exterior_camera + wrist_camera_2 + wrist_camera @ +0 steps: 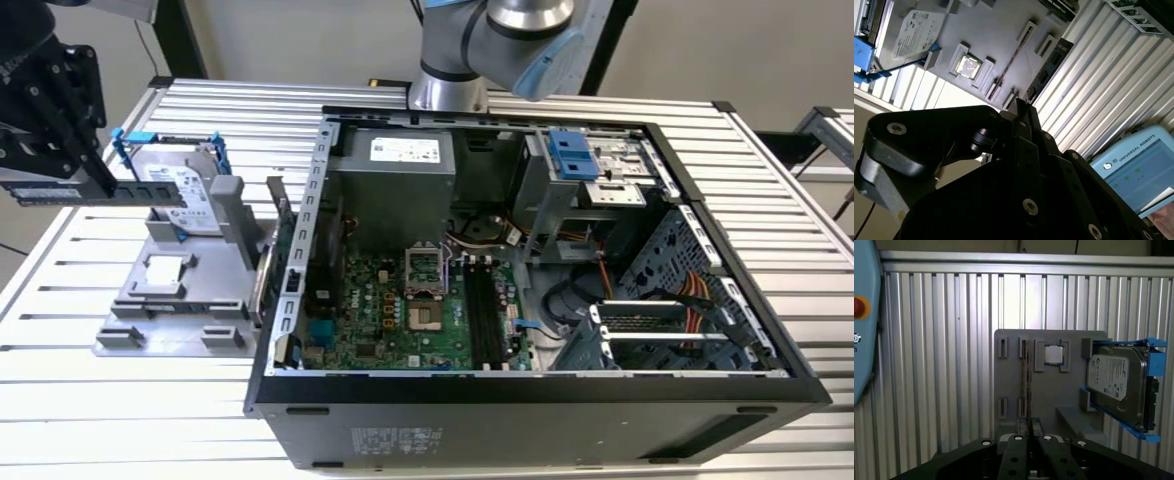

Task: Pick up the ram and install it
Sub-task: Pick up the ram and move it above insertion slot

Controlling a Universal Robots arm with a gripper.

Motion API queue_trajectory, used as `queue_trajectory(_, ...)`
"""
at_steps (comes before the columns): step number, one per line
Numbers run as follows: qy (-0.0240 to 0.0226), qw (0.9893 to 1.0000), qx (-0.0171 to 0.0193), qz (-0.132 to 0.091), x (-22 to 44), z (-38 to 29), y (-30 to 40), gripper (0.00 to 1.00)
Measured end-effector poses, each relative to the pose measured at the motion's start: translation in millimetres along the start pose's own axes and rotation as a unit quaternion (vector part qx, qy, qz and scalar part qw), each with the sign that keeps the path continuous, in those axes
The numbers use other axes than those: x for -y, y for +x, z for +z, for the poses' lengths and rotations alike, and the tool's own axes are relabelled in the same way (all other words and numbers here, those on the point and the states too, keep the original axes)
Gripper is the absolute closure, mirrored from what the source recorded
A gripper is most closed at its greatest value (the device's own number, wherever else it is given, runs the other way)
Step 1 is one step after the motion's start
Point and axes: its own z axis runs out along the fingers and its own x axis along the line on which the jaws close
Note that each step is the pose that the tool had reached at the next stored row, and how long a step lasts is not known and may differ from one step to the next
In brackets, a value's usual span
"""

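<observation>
While hand [1029,440] grips ram [127,190], ribbed aluminium table [147,400], open computer case [534,420].

Arm [521,20]: silver-grey round joints, pale blue cap [550,62] at the joint's 3 o'clock; gripper [1028,438] matte black, angular plates, silver screw heads [986,443] at pivots.

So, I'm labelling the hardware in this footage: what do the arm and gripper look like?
The arm is silver-grey metal with rounded joints and pale blue caps. The gripper is matte black: angular linked plates studded with small silver screws, tapering to two slim fingers.
</observation>
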Motion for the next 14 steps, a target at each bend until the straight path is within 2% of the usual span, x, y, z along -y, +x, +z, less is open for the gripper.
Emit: queue_trajectory(14, 0.0001, 1.0, -0.0004, 0.0, 12.2, 0.4, -0.1, 1.0)
